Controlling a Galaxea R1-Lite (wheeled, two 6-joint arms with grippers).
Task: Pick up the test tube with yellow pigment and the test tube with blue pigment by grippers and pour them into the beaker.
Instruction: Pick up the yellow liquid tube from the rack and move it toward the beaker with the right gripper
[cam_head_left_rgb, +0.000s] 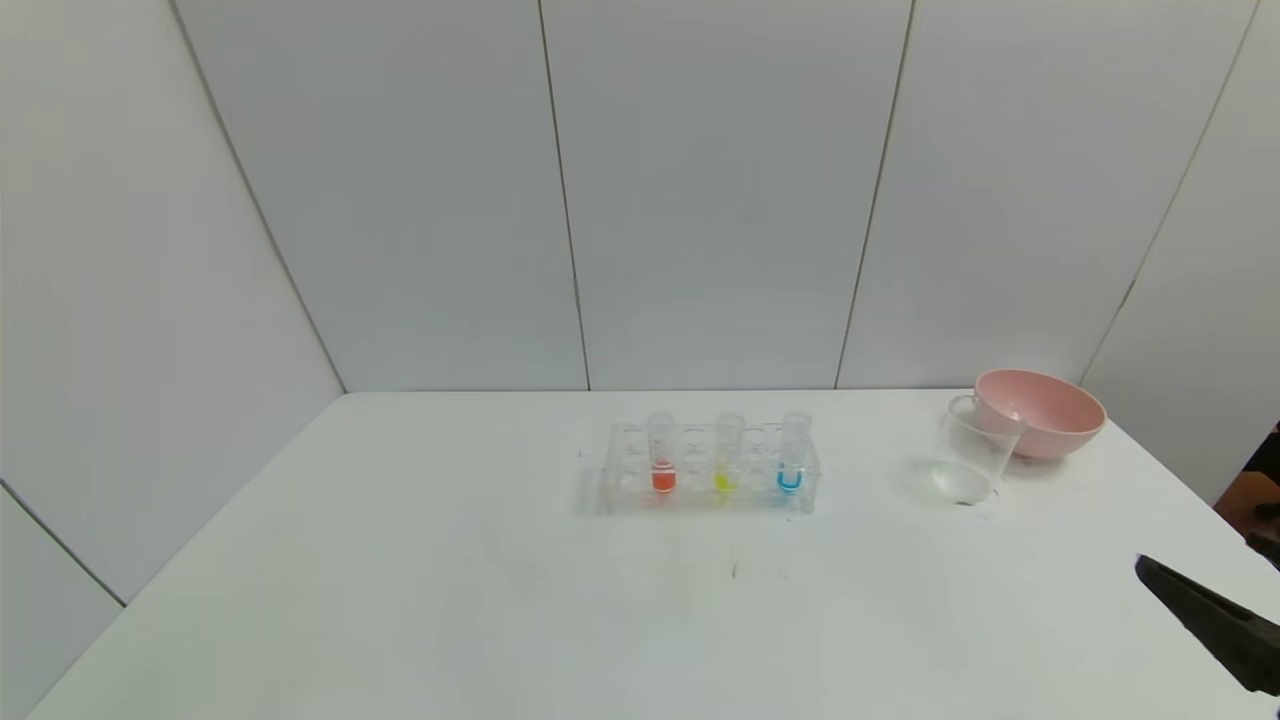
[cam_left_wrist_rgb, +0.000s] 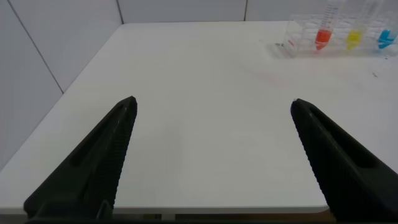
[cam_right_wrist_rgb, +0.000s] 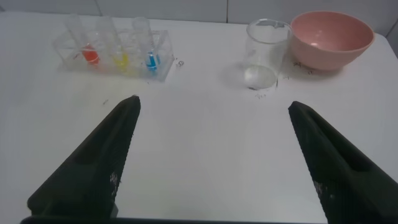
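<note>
A clear rack (cam_head_left_rgb: 708, 470) stands mid-table with three upright tubes. The test tube with yellow pigment (cam_head_left_rgb: 725, 478) is in the middle and the test tube with blue pigment (cam_head_left_rgb: 790, 478) is on the right. The clear beaker (cam_head_left_rgb: 968, 450) stands upright to the right of the rack. My right gripper (cam_right_wrist_rgb: 212, 106) is open and empty above the table's near right part, well short of the tubes (cam_right_wrist_rgb: 120, 60) (cam_right_wrist_rgb: 151, 61) and the beaker (cam_right_wrist_rgb: 266, 53). My left gripper (cam_left_wrist_rgb: 212, 106) is open and empty over the near left part, far from the tubes (cam_left_wrist_rgb: 354, 39) (cam_left_wrist_rgb: 385, 39).
An orange-red-bottomed tube (cam_head_left_rgb: 663, 478) stands at the rack's left end. A pink bowl (cam_head_left_rgb: 1045, 410) sits just behind and to the right of the beaker. One finger of the right gripper (cam_head_left_rgb: 1200, 615) shows at the table's near right edge.
</note>
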